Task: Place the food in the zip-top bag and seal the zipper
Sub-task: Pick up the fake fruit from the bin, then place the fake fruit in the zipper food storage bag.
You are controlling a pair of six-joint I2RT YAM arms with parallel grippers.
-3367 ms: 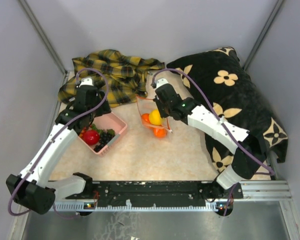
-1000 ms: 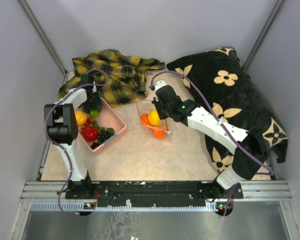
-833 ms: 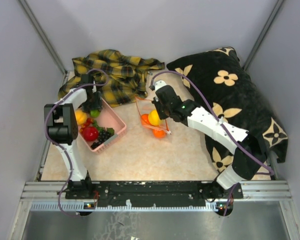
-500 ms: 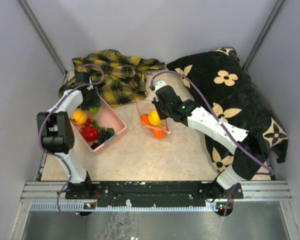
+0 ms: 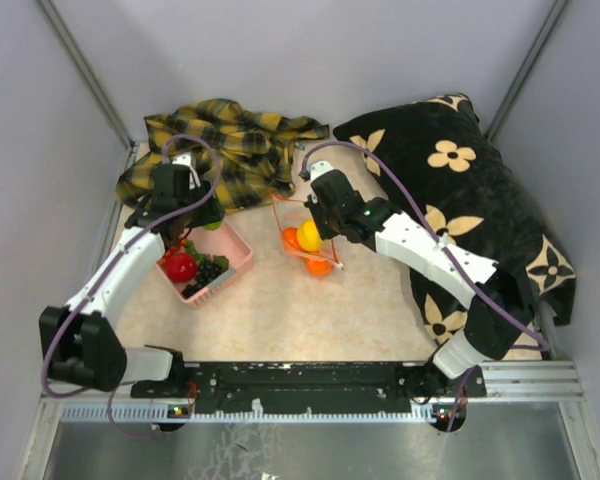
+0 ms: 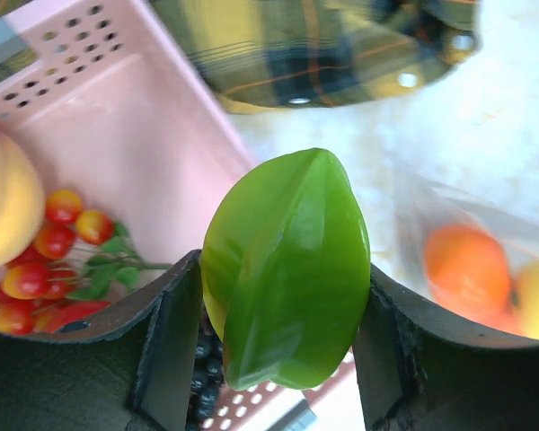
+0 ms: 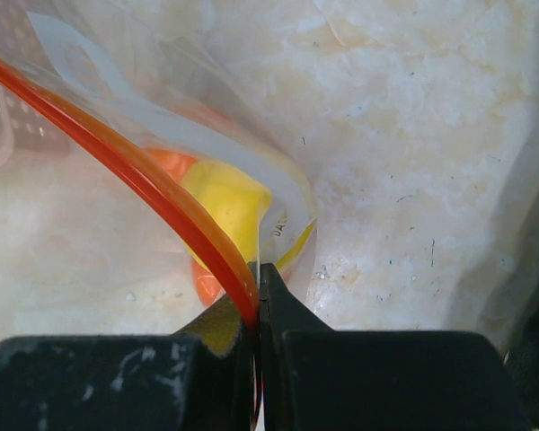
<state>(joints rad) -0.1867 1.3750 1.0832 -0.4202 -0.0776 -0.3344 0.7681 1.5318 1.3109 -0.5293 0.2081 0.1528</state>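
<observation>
Pink perforated basket (image 5: 231, 247) at left, plaid cloth (image 5: 245, 145) behind it — black floral blanket (image 5: 450, 190) at right

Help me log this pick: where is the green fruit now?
Left wrist view: the green fruit is clamped in the left gripper, over the edge of the pink basket.

green fruit (image 6: 286, 269) between jaws, pink basket (image 6: 117, 117)
</observation>
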